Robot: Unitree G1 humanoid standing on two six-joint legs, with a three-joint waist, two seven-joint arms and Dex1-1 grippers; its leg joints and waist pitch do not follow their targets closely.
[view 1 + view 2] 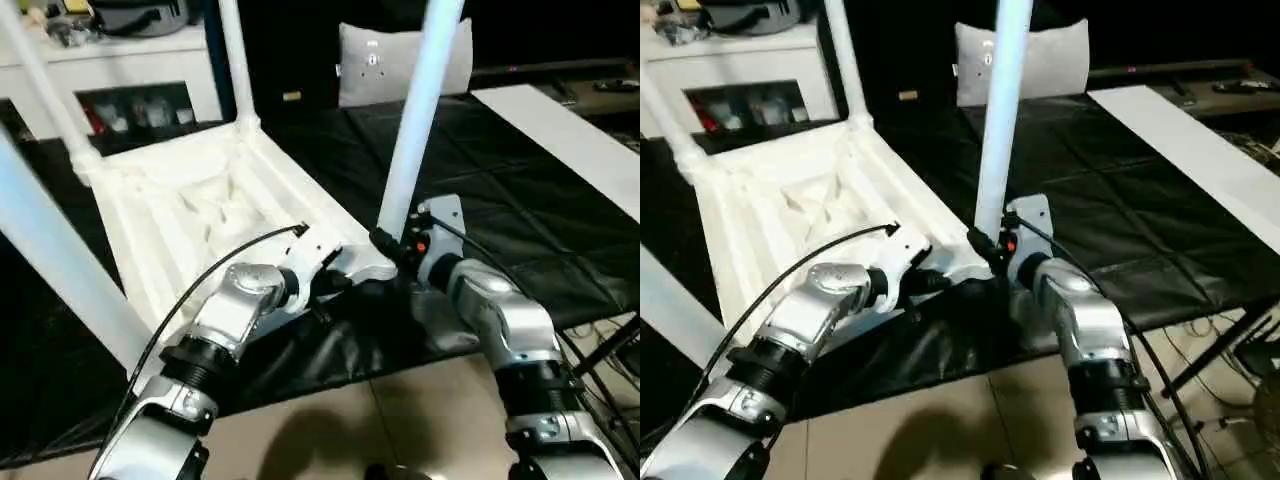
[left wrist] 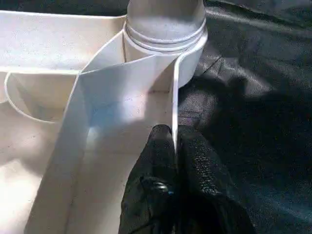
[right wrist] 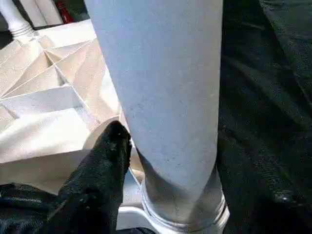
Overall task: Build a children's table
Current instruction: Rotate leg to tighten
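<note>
The black-covered work table (image 1: 520, 210) bears the upturned white table top (image 1: 190, 210), its legs rising at the corners. At five o'clock of the top stands the near leg (image 1: 415, 120). The right gripper (image 1: 392, 248) stands half open around its base. At six o'clock the left gripper (image 2: 174, 161) pinches the top's rim, closed tight.

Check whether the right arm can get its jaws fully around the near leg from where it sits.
Probably yes. The right gripper sits at the base of the near leg, one finger already against it, with bare black cover on its outer side.
</note>
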